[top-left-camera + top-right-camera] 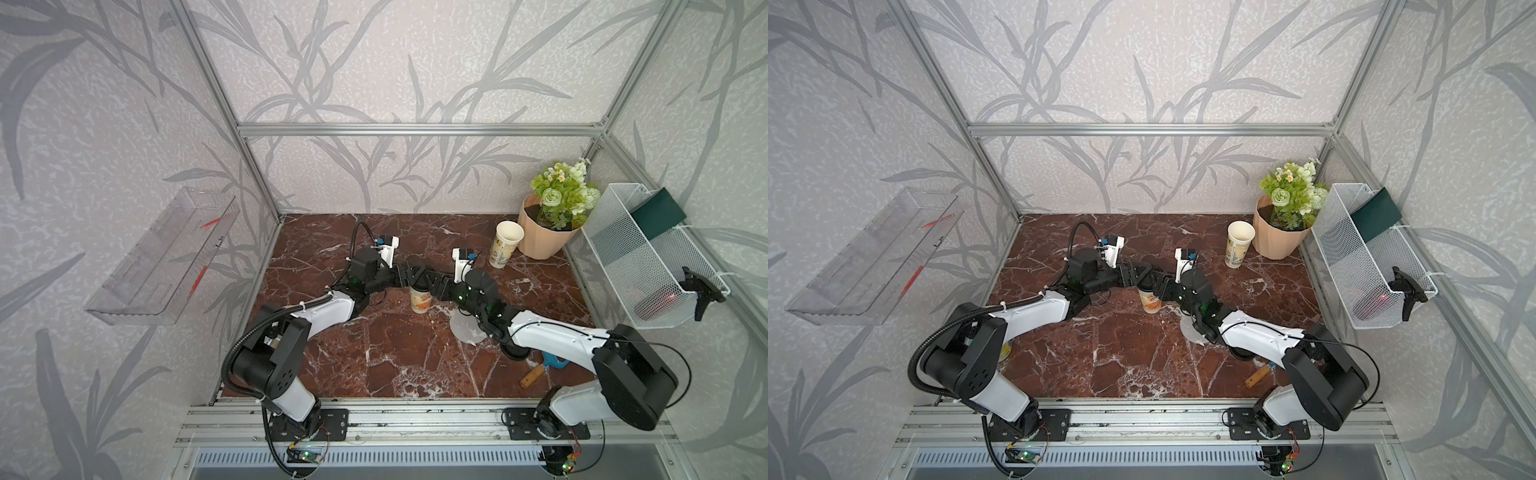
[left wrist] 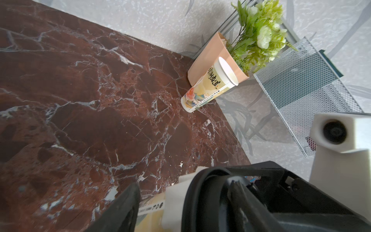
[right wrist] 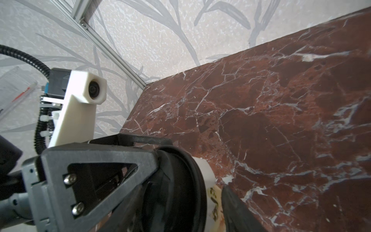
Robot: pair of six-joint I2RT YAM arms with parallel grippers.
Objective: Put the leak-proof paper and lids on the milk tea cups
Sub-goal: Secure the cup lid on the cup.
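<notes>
Top views overlook middle cup (image 1: 419,302) (wrist views closer).

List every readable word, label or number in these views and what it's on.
Nothing reads with certainty.
back cup: black brush characters down its side, too stylised to make out; fine print below them, too small.
middle cup: strip of fine print and round icons, too small.
clear wall tray: red marks, blurred.
No other text seen.

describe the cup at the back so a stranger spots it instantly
Look to the far right corner of the red marble table, where a peach flower pot stands. Beside it, toward the table's middle, is a tall white printed paper cup. Its mouth is open; the mid-table cup's is hidden.
</notes>
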